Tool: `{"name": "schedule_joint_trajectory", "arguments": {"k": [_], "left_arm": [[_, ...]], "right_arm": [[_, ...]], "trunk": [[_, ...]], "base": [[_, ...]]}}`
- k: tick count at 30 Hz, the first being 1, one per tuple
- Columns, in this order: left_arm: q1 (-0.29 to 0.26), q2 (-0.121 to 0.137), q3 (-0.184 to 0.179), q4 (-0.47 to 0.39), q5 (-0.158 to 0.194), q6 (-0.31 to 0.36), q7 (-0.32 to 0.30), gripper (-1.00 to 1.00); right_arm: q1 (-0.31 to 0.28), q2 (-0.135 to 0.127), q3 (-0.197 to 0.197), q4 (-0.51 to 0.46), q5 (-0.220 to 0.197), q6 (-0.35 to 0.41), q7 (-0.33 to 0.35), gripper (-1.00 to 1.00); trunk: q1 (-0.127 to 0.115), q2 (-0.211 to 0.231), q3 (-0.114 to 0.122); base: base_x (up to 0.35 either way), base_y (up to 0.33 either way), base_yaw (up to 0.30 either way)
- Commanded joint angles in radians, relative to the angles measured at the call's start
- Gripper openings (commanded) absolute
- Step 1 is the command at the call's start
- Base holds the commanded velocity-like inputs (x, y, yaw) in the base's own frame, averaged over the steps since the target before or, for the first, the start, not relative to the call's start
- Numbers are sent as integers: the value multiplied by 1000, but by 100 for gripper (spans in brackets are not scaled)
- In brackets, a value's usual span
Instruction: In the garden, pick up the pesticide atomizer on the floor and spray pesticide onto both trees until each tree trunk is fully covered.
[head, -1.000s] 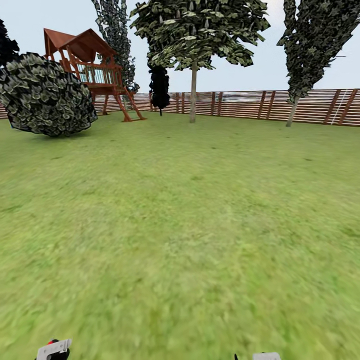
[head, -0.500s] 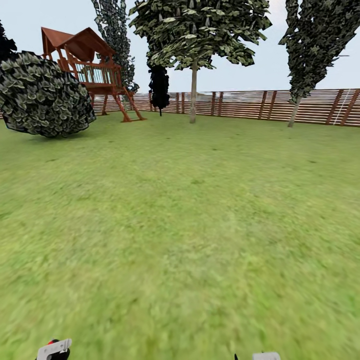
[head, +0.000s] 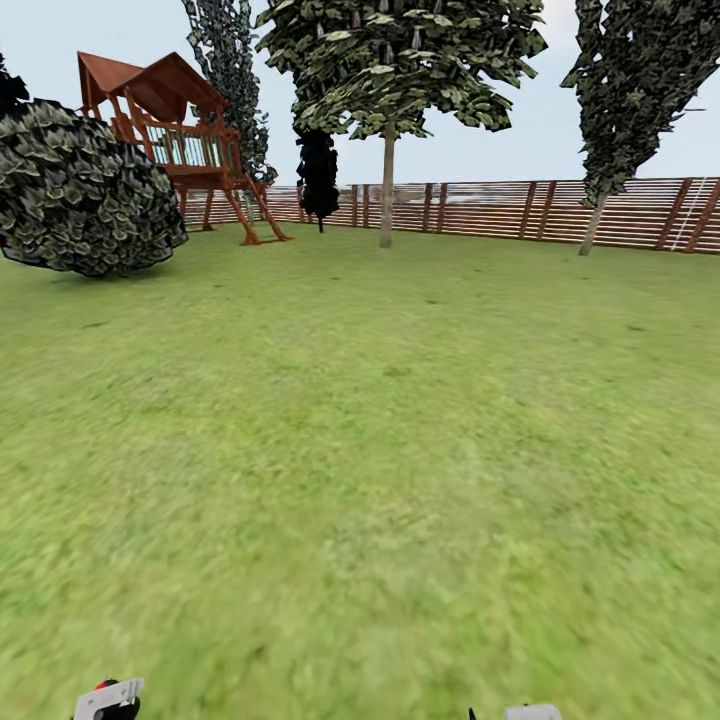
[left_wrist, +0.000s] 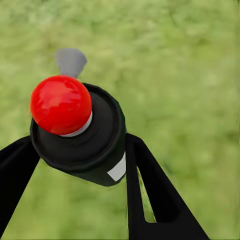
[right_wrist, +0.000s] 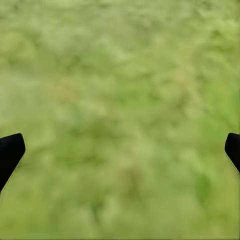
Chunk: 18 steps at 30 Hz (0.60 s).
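The pesticide atomizer (left_wrist: 75, 130), a black can with a red ball top and a grey nozzle, sits between the black fingers of my left gripper (left_wrist: 80, 150), which is shut on it above grass. Its red top also peeks out at the lower edge of the head view, by the left gripper (head: 108, 698). My right gripper (right_wrist: 120, 150) is open over bare lawn, its fingertips (right_wrist: 10, 152) far apart. Far across the garden, two tall trees with pale bare trunks stand by the fence, one at centre (head: 387, 195) and one at right (head: 595, 220). No pesticide haze is visible.
A wide green lawn (head: 380, 420) stretches ahead to a brown slat fence (head: 500, 208). A large round dark bush (head: 85, 190) and a red-brown wooden play tower (head: 175, 140) stand at far left. A small near-black tree (head: 319, 175) stands by the fence.
The whole head view has crept slightly forward: the bush slid left and the right tree slid right. Both grippers keep their places at the lower edge.
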Motion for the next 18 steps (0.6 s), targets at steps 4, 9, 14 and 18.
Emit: {"name": "schedule_joint_trajectory", "arguments": {"k": [4, 9, 14, 18], "left_arm": [[-1, 0, 4, 1, 11, -1, -10, -100], [-1, 1, 4, 1, 11, -1, -10, -100], [-1, 2, 4, 1, 11, -1, -10, -100], [-1, 2, 4, 1, 11, -1, -10, -100]], "right_arm": [[-1, 0, -2, 2, 11, -3, -8, 100], [-1, 0, -2, 2, 11, -3, -8, 100], [-1, 0, -2, 2, 11, -3, -8, 100], [-1, 0, -2, 2, 11, -3, -8, 100]], "trunk": [[0, 0, -1], [0, 0, -1], [0, 0, -1], [0, 0, -1]], "base": [[338, 0, 0], [338, 0, 0], [338, 0, 0], [338, 0, 0]]}}
